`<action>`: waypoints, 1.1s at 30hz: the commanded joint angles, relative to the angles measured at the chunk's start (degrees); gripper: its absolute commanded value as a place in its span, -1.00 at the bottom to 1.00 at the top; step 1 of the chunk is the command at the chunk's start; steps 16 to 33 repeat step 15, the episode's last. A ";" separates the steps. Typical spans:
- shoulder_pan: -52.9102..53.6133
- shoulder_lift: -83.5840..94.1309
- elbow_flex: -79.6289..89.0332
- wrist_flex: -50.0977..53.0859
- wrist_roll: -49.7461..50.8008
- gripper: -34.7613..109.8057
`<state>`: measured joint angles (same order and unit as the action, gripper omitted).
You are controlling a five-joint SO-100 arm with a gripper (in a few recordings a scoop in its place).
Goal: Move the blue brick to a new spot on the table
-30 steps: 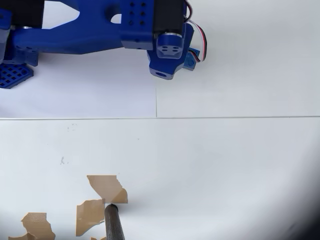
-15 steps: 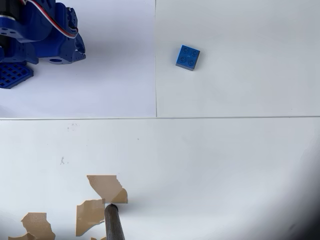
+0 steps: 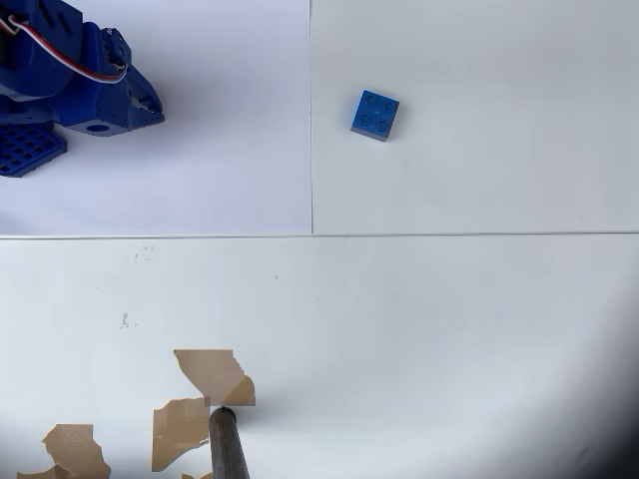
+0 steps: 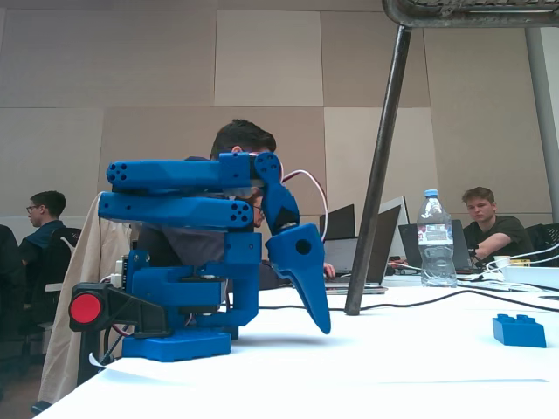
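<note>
The blue brick [image 3: 375, 115] lies studs up on the white table [image 3: 449, 319], right of the paper's edge in the overhead view. In the fixed view the blue brick [image 4: 519, 330] rests alone at the far right of the table [image 4: 393, 371]. My dark blue gripper [image 3: 156, 111] is folded back at the top left, far from the brick. Seen from the side, the gripper [image 4: 324, 326] points down just above the table beside the arm's base, its jaws together with nothing between them.
A whiter paper sheet [image 3: 220, 170] covers the top left, with the blue grid base piece [image 3: 25, 150] at its left edge. Torn brown tape patches [image 3: 212, 374] and a dark rod [image 3: 228, 444] sit near the bottom. A stand leg [image 4: 377, 175], a water bottle [image 4: 434, 240], laptops and seated people are behind the table.
A second ago the arm stretched over the brick's spot, hiding it. It has since pulled back to the left, leaving the brick free on the table, and folded slightly further in the last half second.
</note>
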<state>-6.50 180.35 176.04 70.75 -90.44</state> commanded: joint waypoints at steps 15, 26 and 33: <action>-1.85 10.99 6.77 1.49 3.60 -0.52; -1.85 10.99 6.77 1.49 3.60 -0.52; -1.85 10.99 6.77 1.49 3.60 -0.52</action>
